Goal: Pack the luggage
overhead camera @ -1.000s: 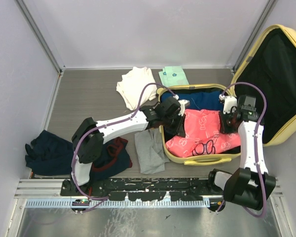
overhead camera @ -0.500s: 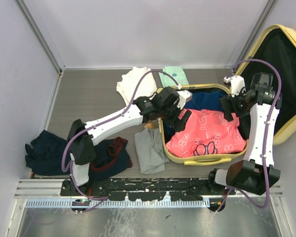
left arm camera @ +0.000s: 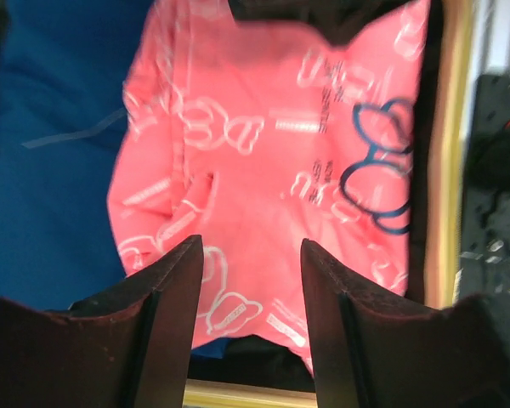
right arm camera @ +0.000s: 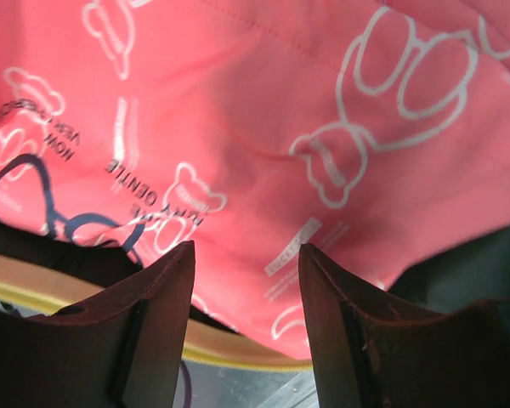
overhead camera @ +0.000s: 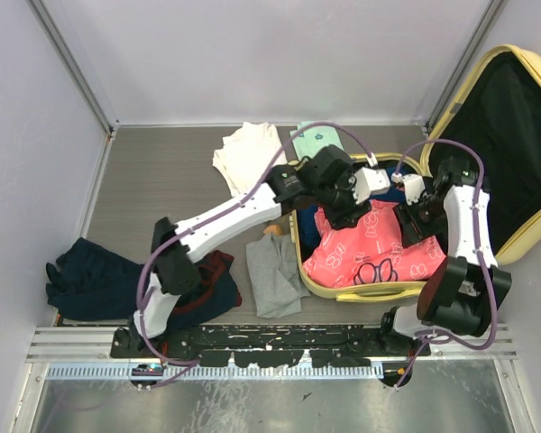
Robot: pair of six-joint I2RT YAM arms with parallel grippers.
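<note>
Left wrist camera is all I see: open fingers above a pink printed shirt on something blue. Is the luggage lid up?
Observer: Yes, the luggage lid stands open, on the right.
Operator: Where's the right gripper?
Observer: The right gripper hangs open over the same pink shirt, holding nothing.
Operator: Anything left outside?
Observer: A grey garment beside the case, a white garment farther back.

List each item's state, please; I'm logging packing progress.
luggage: open, lid raised.
pink garment: inside luggage, on top.
blue garment: inside luggage, partly under pink garment.
left tool: open, empty, over pink garment.
right tool: open, empty, over pink garment.
grey garment: outside, beside luggage.
cream shirt: outside luggage.
</note>
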